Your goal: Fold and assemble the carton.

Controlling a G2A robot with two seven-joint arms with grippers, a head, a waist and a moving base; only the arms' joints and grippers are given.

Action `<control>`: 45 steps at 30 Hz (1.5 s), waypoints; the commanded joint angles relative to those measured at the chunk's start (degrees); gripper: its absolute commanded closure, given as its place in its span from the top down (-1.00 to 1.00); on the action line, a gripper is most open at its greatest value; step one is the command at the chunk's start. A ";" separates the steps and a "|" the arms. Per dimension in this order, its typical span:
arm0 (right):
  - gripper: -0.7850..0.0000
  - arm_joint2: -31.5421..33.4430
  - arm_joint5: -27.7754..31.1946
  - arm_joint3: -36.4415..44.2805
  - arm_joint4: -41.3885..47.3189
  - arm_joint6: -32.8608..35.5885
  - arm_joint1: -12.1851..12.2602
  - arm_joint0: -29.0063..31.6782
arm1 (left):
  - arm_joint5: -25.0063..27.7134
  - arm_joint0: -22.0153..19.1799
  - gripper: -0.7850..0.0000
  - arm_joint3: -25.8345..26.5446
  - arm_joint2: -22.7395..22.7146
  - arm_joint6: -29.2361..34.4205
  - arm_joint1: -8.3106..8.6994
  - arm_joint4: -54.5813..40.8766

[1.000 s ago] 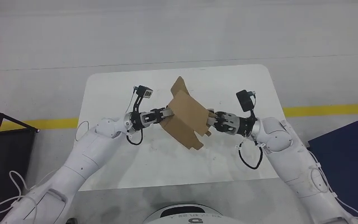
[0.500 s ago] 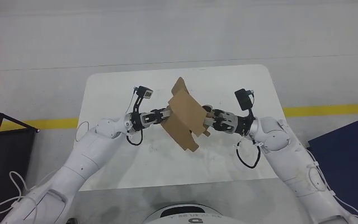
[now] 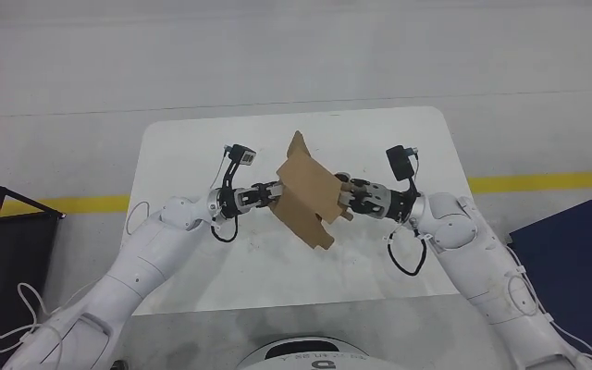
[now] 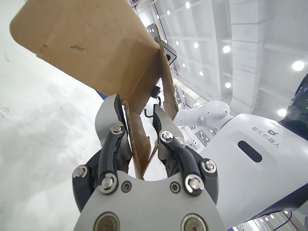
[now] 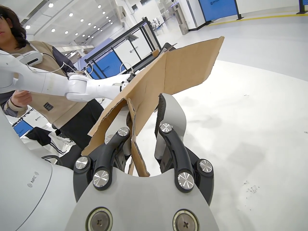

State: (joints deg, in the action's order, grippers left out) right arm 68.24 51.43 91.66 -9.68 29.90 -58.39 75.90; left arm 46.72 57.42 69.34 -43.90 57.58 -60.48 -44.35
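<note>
A brown carton (image 3: 308,196), partly unfolded with loose flaps, hangs tilted above the middle of the white table (image 3: 185,268), between my two grippers. My left gripper (image 3: 275,192) holds its left side. In the left wrist view the carton (image 4: 84,44) has a flap edge running down between the narrowly set fingers of that gripper (image 4: 136,104), pressed against one pad. My right gripper (image 3: 344,196) holds the opposite side. There the carton (image 5: 178,70) spreads out flat above the gripper (image 5: 145,102), and a flap hides one fingertip.
The table has bare surface on all sides of the carton, with its edges near both forearms. A yellow floor line (image 3: 527,181) runs behind the table. A black frame (image 3: 18,240) stands to the left and a blue object (image 3: 564,250) to the right.
My right gripper has pushed a little to the left into the carton. The carton has shifted slightly left and tilted further. The left arm has barely moved.
</note>
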 commanded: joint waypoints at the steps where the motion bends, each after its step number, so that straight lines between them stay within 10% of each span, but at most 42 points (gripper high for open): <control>1: -1.00 0.27 -0.29 0.09 -0.69 -0.71 0.00 0.05 | -0.05 0.04 -0.20 0.09 -0.01 0.04 0.03 0.07; 17: -1.00 5.21 -1.23 6.18 -12.71 -9.42 0.16 3.21 | -0.20 0.57 -0.12 -0.39 0.13 0.19 0.12 -0.52; 25: -1.00 7.04 -1.02 9.25 -16.30 -15.61 -0.04 5.26 | -1.74 -0.20 -0.11 -8.60 0.23 1.60 -0.42 -0.61; 30: -1.00 7.64 -2.26 9.95 -18.17 -19.52 -0.35 5.61 | -2.63 -1.44 1.00 -10.18 1.50 1.19 -1.94 -0.94; 45: -1.00 7.07 -10.50 11.28 -32.62 -21.62 -1.01 5.36 | -8.49 -3.25 0.94 -6.89 1.88 -0.63 -4.21 2.60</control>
State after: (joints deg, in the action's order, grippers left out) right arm 75.32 41.56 102.92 -41.03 8.10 -59.39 81.28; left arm 38.37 54.11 62.23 -41.64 56.87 -64.71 -41.86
